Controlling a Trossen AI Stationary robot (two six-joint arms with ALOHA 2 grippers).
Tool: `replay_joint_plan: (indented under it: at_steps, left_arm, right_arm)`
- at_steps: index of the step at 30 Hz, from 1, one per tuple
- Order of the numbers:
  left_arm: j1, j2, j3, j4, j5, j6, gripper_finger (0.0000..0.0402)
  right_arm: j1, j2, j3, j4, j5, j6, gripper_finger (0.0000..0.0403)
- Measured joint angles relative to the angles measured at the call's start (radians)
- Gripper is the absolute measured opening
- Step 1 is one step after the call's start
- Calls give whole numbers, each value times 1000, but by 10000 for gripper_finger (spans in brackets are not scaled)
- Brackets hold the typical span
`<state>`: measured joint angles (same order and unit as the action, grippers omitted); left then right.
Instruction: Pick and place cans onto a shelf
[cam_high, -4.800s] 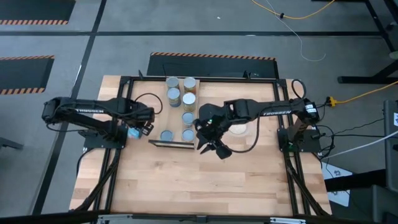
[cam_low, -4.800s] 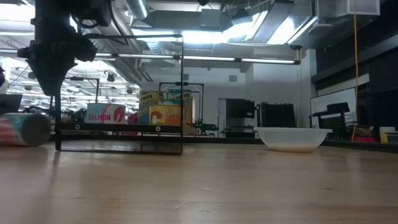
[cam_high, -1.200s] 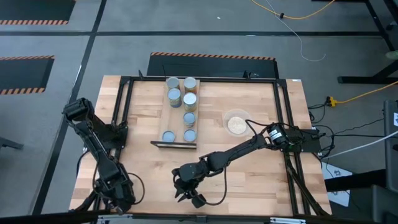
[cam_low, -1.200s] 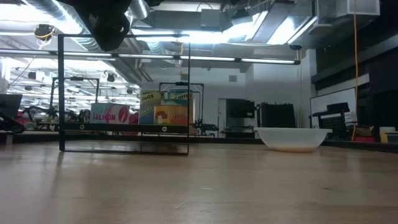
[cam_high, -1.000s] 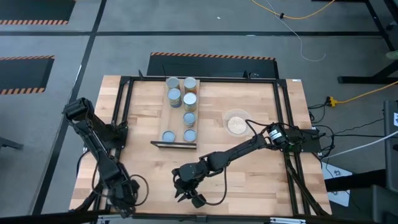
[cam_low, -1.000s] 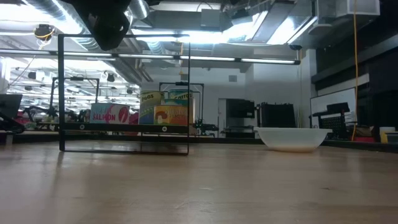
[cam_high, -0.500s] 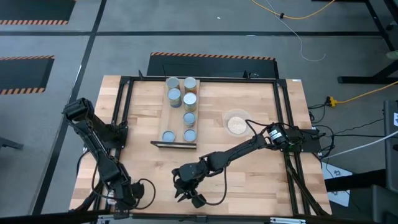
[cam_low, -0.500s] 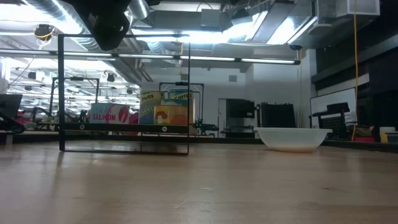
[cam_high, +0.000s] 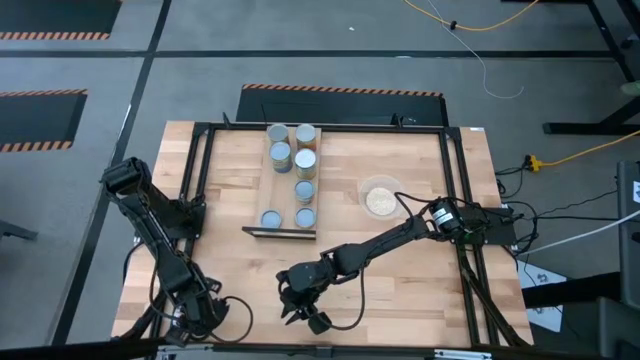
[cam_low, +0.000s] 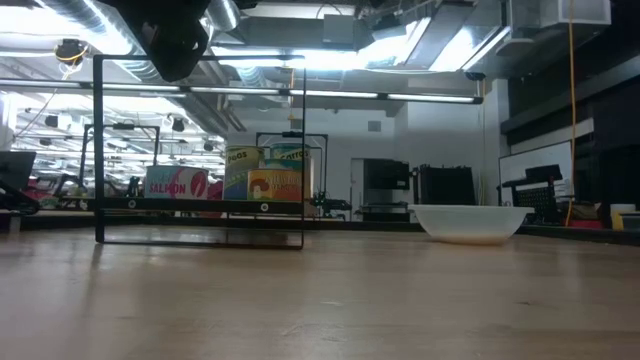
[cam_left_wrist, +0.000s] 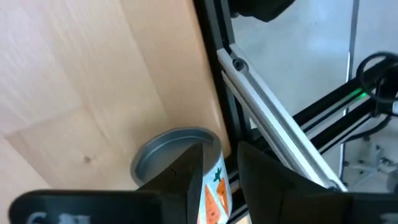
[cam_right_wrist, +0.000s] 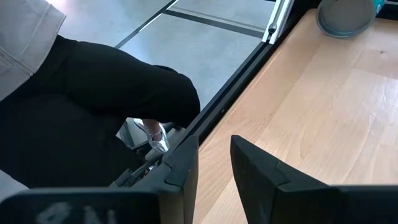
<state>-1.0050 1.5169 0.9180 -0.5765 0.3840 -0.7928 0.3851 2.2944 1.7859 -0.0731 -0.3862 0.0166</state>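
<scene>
Holding nothing between its fingers, left gripper (cam_high: 205, 318) sits at the table's (cam_high: 420, 300) near left corner, by the black frame rail. Right gripper (cam_high: 310, 318), jaws apart and empty, hovers over the near edge. Seven cans (cam_high: 303, 188) stand on the shelf (cam_high: 262, 190), far centre. Bowl (cam_high: 379, 198) lies just right of it.
</scene>
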Motion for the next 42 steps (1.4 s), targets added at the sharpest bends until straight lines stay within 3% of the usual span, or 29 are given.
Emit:
replay_joint_plan:
  at_steps: [10, 26, 42]
  left_arm:
    - [-21, 5, -18, 1, 7, 107, 94]
    - [-63, 27, -36, -13, 168, 159, 90]
    - [-70, 27, -35, -9, 106, 140, 7]
  right_arm:
    - [0, 0, 0, 0, 0, 1, 99]
    - [0, 0, 0, -4, 0, 1, 99]
    - [6, 0, 0, -11, -22, 1, 99]
